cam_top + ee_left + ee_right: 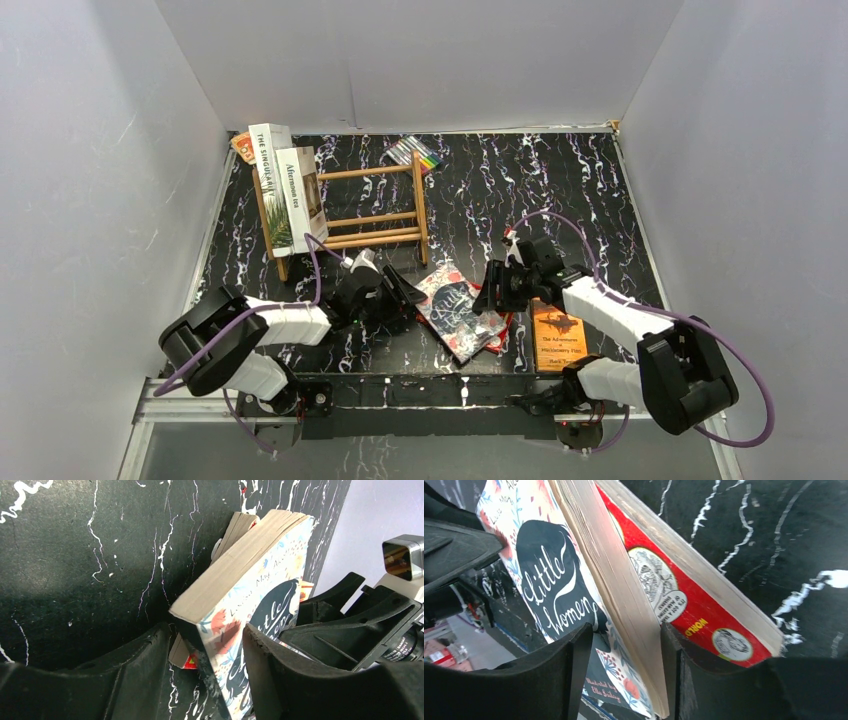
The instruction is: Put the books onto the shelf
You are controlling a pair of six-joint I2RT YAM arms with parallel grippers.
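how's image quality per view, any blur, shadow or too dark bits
Top external: evenly lit, white book spines readable. Left wrist: Little Women book sharp, table left of it in shadow. Right wrist: title crisp, near fingers black and featureless.

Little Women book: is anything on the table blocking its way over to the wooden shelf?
Nothing loose lies between them, only bare tabletop. The left gripper sits at the Little Women book's shelf-side edge. On the shelf, two white books fill the left end; the rest looks free.
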